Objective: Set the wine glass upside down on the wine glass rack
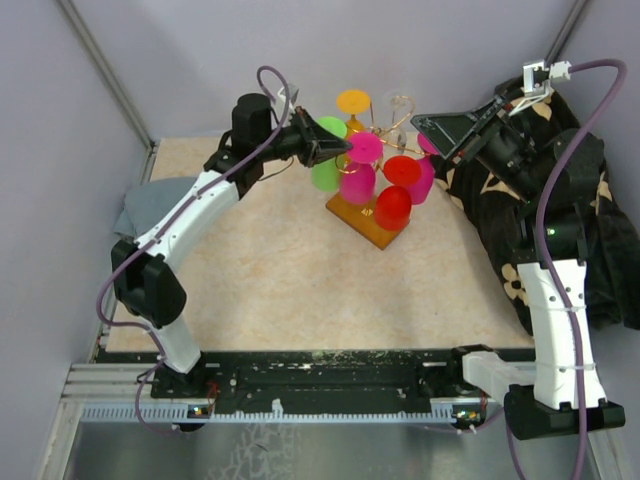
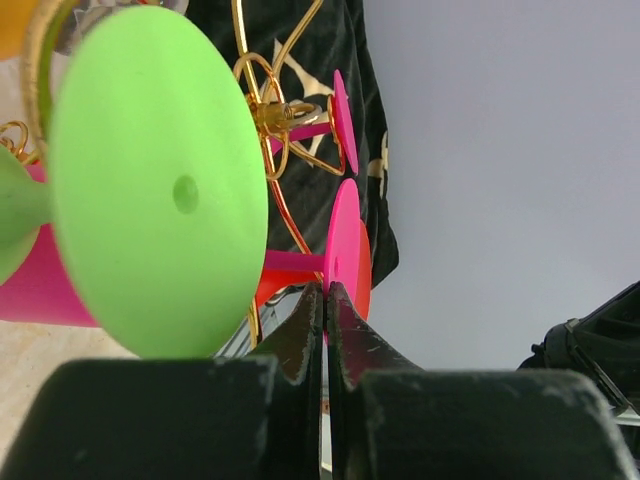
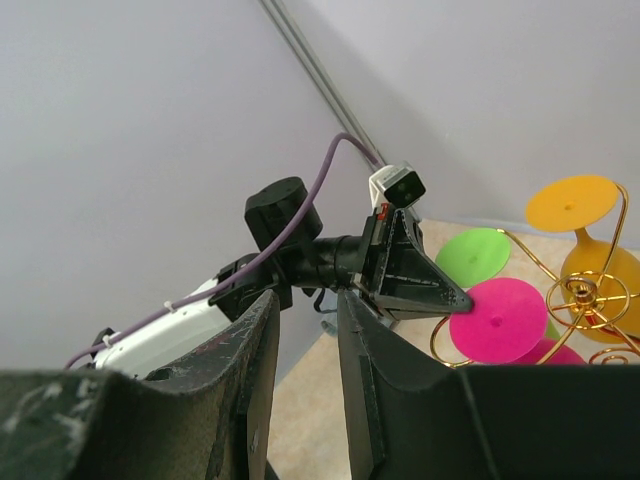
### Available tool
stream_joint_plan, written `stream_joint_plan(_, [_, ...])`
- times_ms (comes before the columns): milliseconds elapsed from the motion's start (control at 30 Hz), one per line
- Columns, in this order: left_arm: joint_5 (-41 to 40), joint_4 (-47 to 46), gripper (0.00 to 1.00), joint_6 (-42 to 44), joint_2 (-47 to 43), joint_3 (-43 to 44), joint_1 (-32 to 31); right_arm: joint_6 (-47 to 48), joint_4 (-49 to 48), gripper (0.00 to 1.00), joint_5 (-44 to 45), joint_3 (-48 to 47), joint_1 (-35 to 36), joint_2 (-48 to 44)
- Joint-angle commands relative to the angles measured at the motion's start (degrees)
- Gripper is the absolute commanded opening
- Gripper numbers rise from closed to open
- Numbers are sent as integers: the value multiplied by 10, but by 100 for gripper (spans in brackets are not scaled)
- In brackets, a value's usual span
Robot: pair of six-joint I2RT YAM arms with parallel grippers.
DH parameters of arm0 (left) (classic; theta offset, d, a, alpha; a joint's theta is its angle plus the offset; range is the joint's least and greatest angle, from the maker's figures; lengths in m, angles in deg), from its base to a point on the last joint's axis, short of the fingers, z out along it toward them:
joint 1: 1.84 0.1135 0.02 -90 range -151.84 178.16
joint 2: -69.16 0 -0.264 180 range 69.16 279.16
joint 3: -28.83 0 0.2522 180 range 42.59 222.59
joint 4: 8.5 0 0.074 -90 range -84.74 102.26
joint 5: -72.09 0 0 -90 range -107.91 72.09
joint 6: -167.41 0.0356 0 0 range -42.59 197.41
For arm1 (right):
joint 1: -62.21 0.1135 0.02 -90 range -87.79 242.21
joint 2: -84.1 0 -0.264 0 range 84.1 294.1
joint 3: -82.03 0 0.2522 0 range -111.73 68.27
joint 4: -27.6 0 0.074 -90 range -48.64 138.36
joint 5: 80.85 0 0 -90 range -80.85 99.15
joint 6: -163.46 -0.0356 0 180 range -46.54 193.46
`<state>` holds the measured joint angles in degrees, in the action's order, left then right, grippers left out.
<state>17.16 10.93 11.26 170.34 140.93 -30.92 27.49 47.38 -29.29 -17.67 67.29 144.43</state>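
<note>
Two pincers flank the wine glass rack point(image 1: 370, 232). Tip of the left pincer point(image 1: 347, 149) (jaws pressed together) meets the pink wine glass point(image 1: 365, 147) at its foot; the right pincer point(image 3: 305, 310) is slightly spread, empty.

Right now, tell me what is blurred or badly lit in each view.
Top external view: even, soft light, faint shadows, the wine glass rack sharp. Left wrist view: the left gripper is a dark blur up close, the green glass foot large and slightly soft. Right wrist view: the right gripper is dark and soft; the left arm beyond is crisp.
</note>
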Motion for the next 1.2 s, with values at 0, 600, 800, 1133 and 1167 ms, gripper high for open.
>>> stream_joint_plan(0, [-13, -39, 0, -12, -22, -17, 15, 10, -27, 30, 3, -5, -6, -5])
stream_joint_plan(600, [-5, -70, 0, -29, -88, -86, 40, -19, -68, 30, -13, 13, -6, 13])
stream_joint_plan(800, [-5, -72, 0, -27, -110, -114, 41, -19, -69, 30, -13, 12, -7, 13])
stream_joint_plan(1133, [2, -77, 0, -28, -135, -144, 38, -31, -79, 30, -16, 20, -6, 12])
stream_joint_plan(1167, [4, -78, 0, -28, -137, -147, 35, -32, -80, 30, -16, 20, -7, 12])
